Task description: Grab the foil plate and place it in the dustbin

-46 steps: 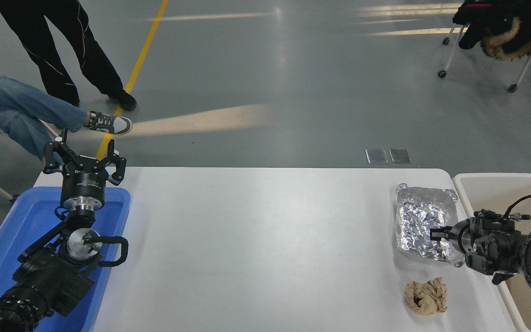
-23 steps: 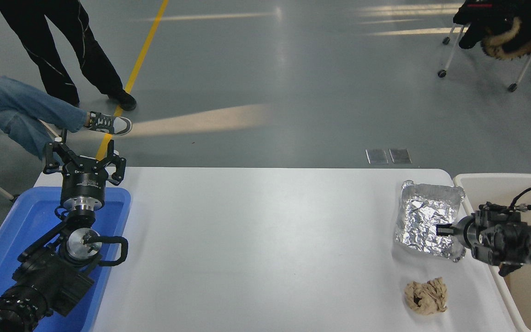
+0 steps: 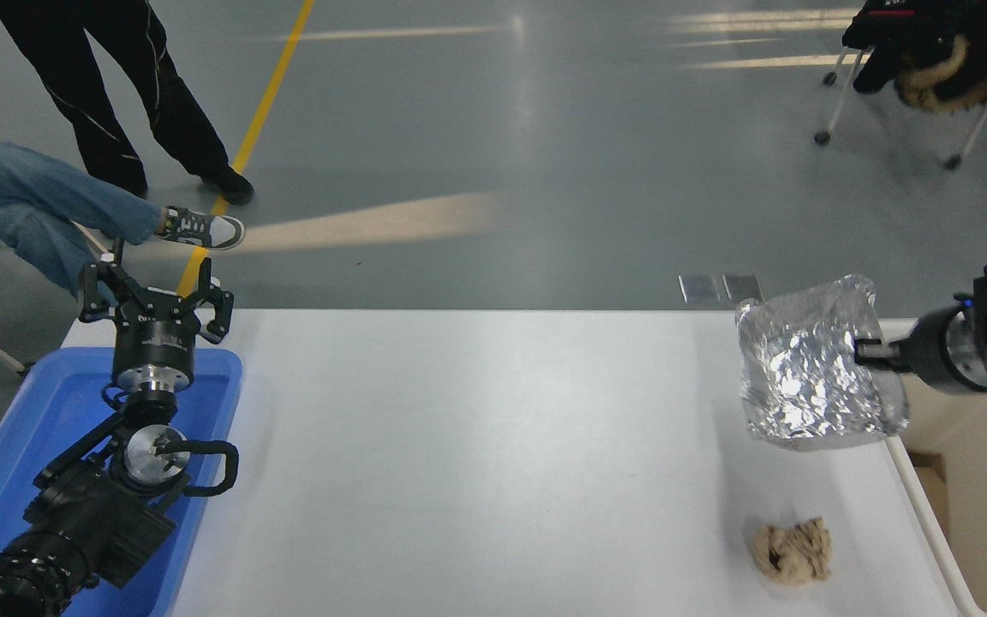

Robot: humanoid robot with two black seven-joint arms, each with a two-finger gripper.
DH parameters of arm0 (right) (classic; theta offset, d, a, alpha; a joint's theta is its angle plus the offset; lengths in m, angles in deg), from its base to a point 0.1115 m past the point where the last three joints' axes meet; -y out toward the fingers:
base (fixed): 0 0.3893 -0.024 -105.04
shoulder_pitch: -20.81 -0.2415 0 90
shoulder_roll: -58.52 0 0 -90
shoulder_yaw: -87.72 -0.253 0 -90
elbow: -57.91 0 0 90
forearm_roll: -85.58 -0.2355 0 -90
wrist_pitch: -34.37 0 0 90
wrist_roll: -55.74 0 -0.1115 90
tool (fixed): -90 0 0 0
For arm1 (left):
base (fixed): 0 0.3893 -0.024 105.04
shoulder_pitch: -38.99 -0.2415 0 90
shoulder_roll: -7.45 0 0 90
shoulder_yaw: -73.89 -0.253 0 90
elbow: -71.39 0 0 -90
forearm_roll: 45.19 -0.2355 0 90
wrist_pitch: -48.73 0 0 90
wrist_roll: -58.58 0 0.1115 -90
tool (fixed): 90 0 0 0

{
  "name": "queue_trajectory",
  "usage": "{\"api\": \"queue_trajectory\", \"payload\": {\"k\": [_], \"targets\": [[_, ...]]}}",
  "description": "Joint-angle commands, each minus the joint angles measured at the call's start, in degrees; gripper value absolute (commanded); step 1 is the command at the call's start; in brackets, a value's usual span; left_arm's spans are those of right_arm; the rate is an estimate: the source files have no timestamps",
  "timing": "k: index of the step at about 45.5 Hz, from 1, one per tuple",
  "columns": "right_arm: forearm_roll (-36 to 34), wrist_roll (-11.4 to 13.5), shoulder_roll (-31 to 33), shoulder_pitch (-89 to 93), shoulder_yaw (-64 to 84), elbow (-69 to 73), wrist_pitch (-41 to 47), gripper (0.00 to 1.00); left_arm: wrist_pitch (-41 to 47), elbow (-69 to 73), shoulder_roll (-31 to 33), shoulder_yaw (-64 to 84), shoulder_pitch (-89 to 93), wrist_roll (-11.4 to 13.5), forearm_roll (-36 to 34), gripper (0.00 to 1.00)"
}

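From the head view, the shiny silver rectangular foil plate (image 3: 810,373) has left the white worktop (image 3: 476,463) — it now hangs in the air, tipped up so its crinkled bottom faces the camera, over the worktop's far right corner. The right arm's black tool (image 3: 864,351) is pinched on the plate's right rim, holding it from the side. A second ago the plate lay flat on the worktop with the tool just meeting its near right edge; half a second ago it had begun to tilt and slide toward the right. Since then the right arm has risen and pulled back toward the right edge of the picture.

The pick-up looks done, and what remains is the carry and release. The large cream rectangular plastic dustbin (image 3: 930,514) sits just beside the worktop's right edge, below and to the right of the plate — only part of it shows now.

The small crumpled tan paper wad (image 3: 792,553) has stayed where it lay, near the front right. The left arm's tool (image 3: 155,302) remains parked, fingers spread wide, over the blue plastic tray (image 3: 31,428).
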Motion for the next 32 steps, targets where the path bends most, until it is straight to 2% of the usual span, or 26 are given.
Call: {"api": "queue_trajectory", "payload": {"k": [1,15,24,32], "targets": [[0.81,-1.78,0.86,-22.58,2.22,9.4,12.91,0.0,0.01,0.0,0.0,0.0,-0.05,0.01,0.07,0.99],[-1.56,-3.01,0.77,-37.09,1.78,9.4,27.51,0.0,0.1,0.0,0.0,0.09,-0.05,0.01,0.07,0.99],[-1.47,-2.66,1.73,-31.4,3.45,9.07,25.59,0.0,0.1,0.09,0.0,0.09,-0.14,0.01,0.07,0.99],[-1.3,-2.31,5.42,-14.0,4.77,-3.22,18.64,0.0,0.01,0.09,0.0,0.09,-0.05,0.01,0.07,0.99]]}}
